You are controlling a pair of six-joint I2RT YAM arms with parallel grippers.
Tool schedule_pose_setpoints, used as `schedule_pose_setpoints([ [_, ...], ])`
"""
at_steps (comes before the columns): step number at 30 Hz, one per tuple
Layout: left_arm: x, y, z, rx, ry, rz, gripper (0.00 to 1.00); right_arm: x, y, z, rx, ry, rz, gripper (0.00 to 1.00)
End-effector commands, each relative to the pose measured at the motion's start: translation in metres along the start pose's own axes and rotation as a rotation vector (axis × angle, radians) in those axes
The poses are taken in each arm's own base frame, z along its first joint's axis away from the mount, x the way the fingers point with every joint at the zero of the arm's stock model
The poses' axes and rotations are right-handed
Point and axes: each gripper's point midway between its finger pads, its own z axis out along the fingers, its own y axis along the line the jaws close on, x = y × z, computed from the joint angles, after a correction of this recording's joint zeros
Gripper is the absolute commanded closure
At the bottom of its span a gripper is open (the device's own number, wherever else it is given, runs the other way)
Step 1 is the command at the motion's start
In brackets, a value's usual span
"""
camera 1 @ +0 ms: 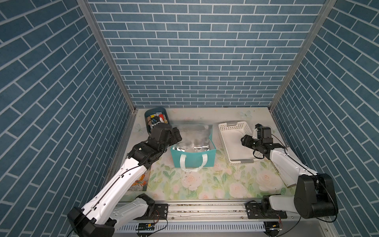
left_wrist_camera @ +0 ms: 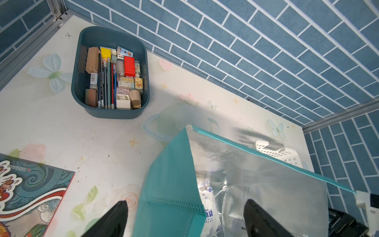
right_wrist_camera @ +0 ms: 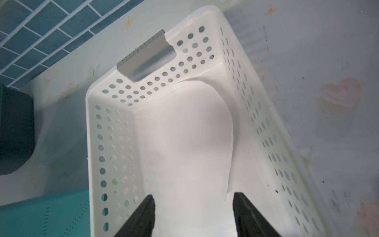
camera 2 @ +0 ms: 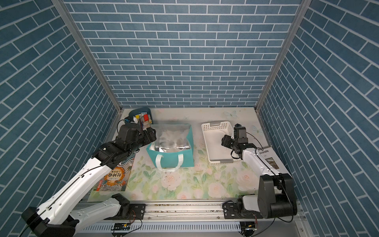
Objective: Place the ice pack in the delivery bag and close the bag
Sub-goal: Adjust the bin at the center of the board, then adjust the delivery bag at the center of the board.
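The delivery bag (camera 1: 193,158) (camera 2: 170,159), a teal tote with silver lining and white handles, stands open at mid-table. The ice pack (left_wrist_camera: 208,205), a white pouch with blue print, lies inside it against the left wall. My left gripper (camera 1: 177,136) (camera 2: 151,135) (left_wrist_camera: 186,207) is open and straddles that teal wall (left_wrist_camera: 170,174), one finger outside and one inside, touching nothing. My right gripper (camera 1: 244,140) (camera 2: 224,141) (right_wrist_camera: 194,198) hangs open over the white perforated basket (camera 1: 222,141) (camera 2: 205,139) (right_wrist_camera: 114,143), with nothing between its fingers.
A flat white sheet (right_wrist_camera: 184,133) covers part of the basket floor. A dark-blue bin (camera 1: 147,118) (left_wrist_camera: 82,61) of pencils and small boxes stands at the back left. An illustrated book (camera 2: 114,178) (left_wrist_camera: 30,184) lies front left. A white book (camera 2: 268,158) lies under the right arm.
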Motion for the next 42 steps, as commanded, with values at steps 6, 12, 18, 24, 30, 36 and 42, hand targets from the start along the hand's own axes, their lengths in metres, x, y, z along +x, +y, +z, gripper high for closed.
schedule_pose_setpoints([
  [6, -0.019, 0.003, -0.006, -0.011, -0.092, -0.049, 0.08, -0.023, 0.106, -0.077, -0.51, -0.212, -0.195, 0.12],
  [12, -0.033, 0.003, -0.008, -0.031, -0.151, -0.065, 0.07, 0.036, 0.19, -0.133, -0.784, -0.305, -0.6, 0.09],
  [18, -0.04, -0.003, -0.008, -0.009, -0.172, -0.075, 0.07, 0.069, 0.197, -0.148, -0.857, -0.403, -0.665, 0.08],
  [24, -0.04, -0.003, -0.013, -0.004, -0.174, -0.076, 0.07, 0.081, 0.21, -0.139, -0.88, -0.34, -0.739, 0.1],
  [30, -0.037, 0.004, -0.021, -0.006, -0.177, -0.086, 0.06, 0.09, 0.226, -0.131, -0.89, -0.367, -0.801, 0.22],
  [36, -0.037, 0.002, -0.03, 0.036, -0.178, -0.038, 0.06, 0.071, 0.246, -0.12, -0.862, -0.358, -0.797, 0.65],
  [42, -0.042, 0.004, -0.045, 0.049, -0.206, 0.031, 0.04, 0.058, 0.246, -0.12, -0.822, -0.395, -0.768, 1.0],
])
